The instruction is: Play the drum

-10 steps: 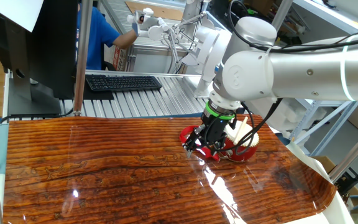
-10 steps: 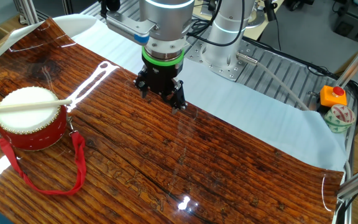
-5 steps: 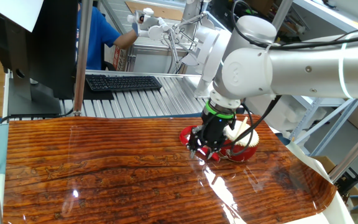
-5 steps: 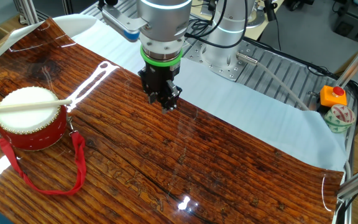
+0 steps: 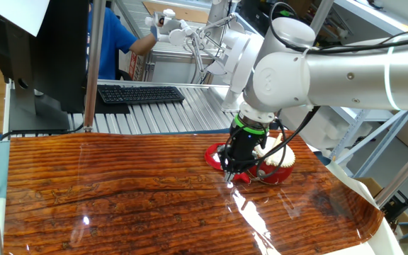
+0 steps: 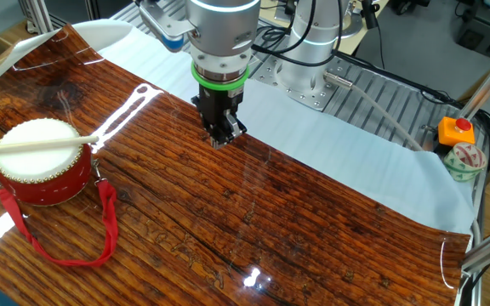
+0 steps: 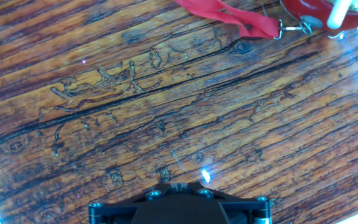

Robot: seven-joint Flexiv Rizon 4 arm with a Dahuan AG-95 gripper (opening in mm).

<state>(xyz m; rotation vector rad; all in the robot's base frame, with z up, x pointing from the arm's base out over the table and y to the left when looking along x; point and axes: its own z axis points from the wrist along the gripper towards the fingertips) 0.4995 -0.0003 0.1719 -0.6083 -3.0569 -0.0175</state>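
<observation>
The drum [image 6: 42, 170] is a squat red toy with a cream head, standing on the wooden table [image 6: 253, 221] at the left. A pale drumstick [image 6: 37, 144] lies across its head. Its red ribbon strap [image 6: 66, 242] trails in front. My gripper [image 6: 220, 138] points down at bare wood well to the right of the drum, shut with nothing between its fingers. In the one fixed view the gripper [image 5: 230, 172] stands in front of the drum [image 5: 280, 168]. The hand view shows the shut gripper [image 7: 178, 185] at the bottom, the strap [image 7: 225, 12] and the drum's rim [image 7: 309, 6] at the top.
A white sheet [image 6: 347, 136] covers the table's far side. An orange button box [image 6: 455, 130] and a roll of tape sit at the right. A keyboard [image 5: 140, 93] and a person in blue [image 5: 112, 42] are behind the table.
The jaws have gone from wide open to fully shut on nothing. The hand has stayed over the same patch of wood, away from the drum.
</observation>
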